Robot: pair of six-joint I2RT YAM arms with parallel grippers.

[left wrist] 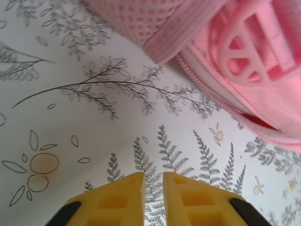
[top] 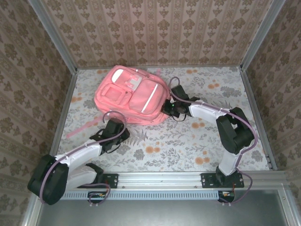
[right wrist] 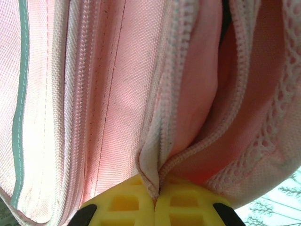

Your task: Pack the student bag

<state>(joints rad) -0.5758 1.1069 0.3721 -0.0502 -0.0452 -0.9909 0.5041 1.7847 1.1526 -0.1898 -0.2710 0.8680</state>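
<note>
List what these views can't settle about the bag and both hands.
- Bag contents: right wrist view shows fabric and zipper only; inside is dark.
- Right hand: pinches a zipper-edge fold; fingers cut off behind the tips by the bottom edge. From the top, the wrist hides them.
- Left hand: nearly shut over bare table; fingers cut off below.

I'm not seeing any readable text, labels, brand marks or numbers in any view. The student bag (top: pixel 134 96) is showing plain pink fabric with white trim and no lettering. The tabletop (top: pixel 188 141) is showing a leaf and flower print with no writing.
</note>
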